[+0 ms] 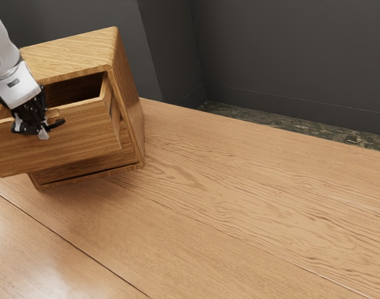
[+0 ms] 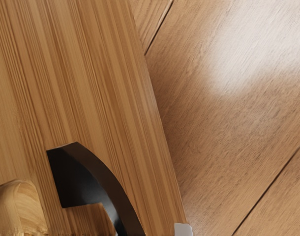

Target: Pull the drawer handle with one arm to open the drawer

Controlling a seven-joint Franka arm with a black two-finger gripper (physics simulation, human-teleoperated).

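Your black two-finger claw (image 1: 35,129) is hanging right at the curved black handle (image 2: 13,209) on the front of the grained wooden drawer (image 1: 59,140). You cannot tell whether it is clamping that handle or standing apart from it. Just behind the claw, the drawer is sticking well out of the boxy wooden cabinet (image 1: 71,53), baring a dark hollow inside. The pull is looking largely done, with perhaps a little travel remaining. Below and beyond the claw, the planked wooden counter (image 1: 252,205) is stretching away.
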